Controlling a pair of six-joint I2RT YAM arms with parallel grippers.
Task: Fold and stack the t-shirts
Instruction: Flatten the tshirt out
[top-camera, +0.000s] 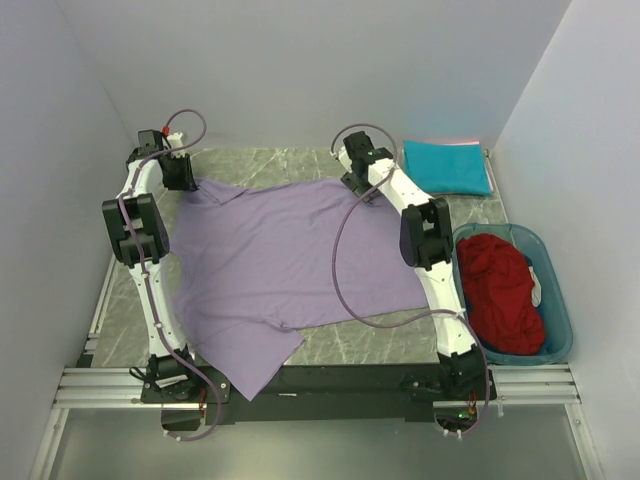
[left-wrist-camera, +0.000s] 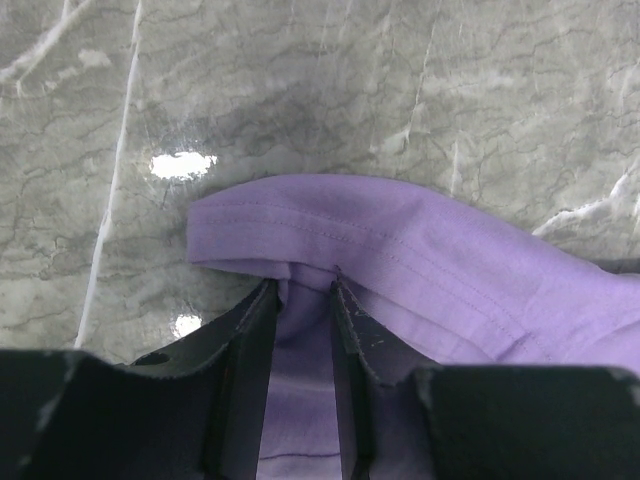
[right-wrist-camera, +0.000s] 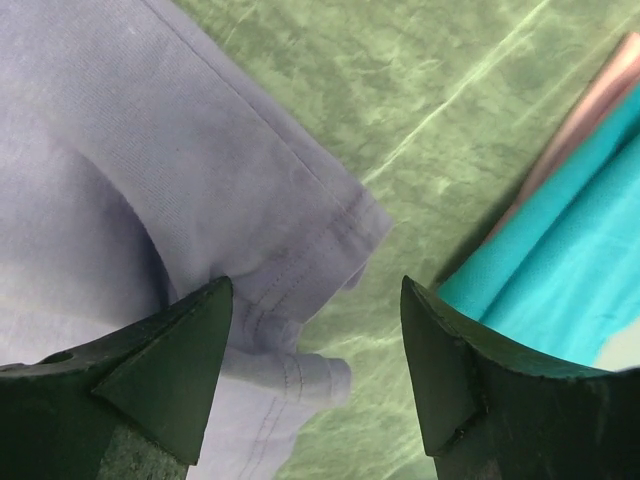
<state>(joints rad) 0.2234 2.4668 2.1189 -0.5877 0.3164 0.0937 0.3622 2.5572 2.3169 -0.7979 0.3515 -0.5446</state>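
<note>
Now the left jaws pinch the purple shirt (left-wrist-camera: 420, 270); the right jaws are spread, so its corner could slip.

**Your workspace: a marbled table inside plain pale walls**

You are working over a table (top-camera: 345, 348) with a grey-green marbled top, veined in white. In the left wrist view its surface is glossy enough to throw back two bright spots of light (left-wrist-camera: 183, 163). Three walls close it in: a back wall (top-camera: 320, 70), a left wall (top-camera: 45, 200) and a right wall (top-camera: 595, 130), all plain, matte and pale with a faint lilac cast. The light is soft and even, and shadows are weak. Along the near edge you see a black strip (top-camera: 340, 383) and silver metal rails (top-camera: 100, 385). Below them lies a flat grey surface (top-camera: 300, 450); you cannot tell whether it is floor.
</note>
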